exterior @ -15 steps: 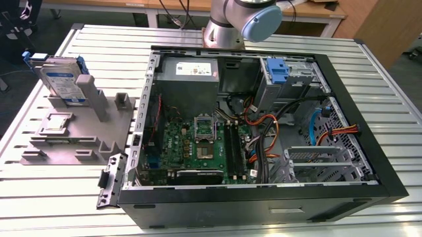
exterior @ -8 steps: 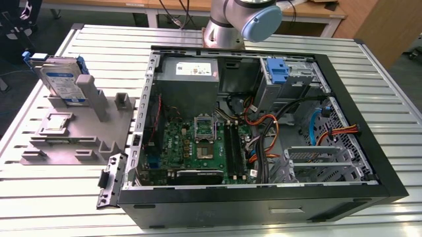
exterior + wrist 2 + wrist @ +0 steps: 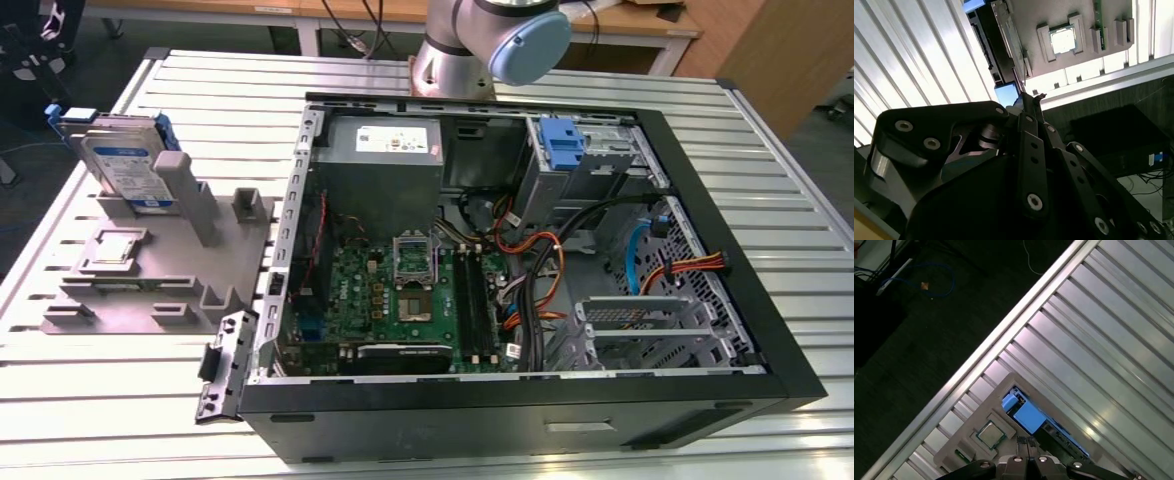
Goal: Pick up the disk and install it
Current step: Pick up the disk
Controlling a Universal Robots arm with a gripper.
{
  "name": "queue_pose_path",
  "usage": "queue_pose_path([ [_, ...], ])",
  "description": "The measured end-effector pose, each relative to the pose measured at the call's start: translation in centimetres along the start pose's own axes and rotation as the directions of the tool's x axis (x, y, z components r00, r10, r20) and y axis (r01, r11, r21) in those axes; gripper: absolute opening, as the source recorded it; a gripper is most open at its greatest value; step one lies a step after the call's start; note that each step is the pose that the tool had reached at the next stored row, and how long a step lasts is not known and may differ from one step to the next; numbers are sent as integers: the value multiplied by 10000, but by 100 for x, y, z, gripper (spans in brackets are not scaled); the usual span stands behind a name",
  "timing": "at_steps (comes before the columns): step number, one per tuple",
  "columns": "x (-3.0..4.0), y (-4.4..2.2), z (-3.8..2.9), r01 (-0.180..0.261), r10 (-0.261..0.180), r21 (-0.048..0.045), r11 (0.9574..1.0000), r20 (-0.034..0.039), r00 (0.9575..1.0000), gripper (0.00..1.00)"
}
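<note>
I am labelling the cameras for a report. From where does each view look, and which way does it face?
Exterior view: off the arm, high, looking down at the table, the open computer case and the disk; the arm shows.
First wrist view: on the arm, looking down past the gripper at the disk.
Second wrist view: on the arm, looking along the gripper at the grey holder.
Shared: all three show that holder.

We see our arm's grey, blue-capped joint (image 3: 514, 45) in the exterior view; in both wrist views the black pincer (image 3: 1031, 97) (image 3: 1026, 441) points down, fingertips pressed together, holding nothing.
</note>
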State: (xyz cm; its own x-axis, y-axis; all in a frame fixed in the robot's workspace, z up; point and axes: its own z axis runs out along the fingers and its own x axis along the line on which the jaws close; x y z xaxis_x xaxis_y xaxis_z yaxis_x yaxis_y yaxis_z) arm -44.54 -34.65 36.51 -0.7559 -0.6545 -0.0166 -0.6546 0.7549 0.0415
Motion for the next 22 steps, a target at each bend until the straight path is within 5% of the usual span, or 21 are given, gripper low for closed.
queue_pose_path([
  [9,0,0,2,586,-586,-10,9983,-24,9983,10],
  [17,0,0,3,1211,-1211,-24,9926,-49,9926,10],
  [22,6,5,3,1258,-1258,-25,9921,-51,9920,10],
])
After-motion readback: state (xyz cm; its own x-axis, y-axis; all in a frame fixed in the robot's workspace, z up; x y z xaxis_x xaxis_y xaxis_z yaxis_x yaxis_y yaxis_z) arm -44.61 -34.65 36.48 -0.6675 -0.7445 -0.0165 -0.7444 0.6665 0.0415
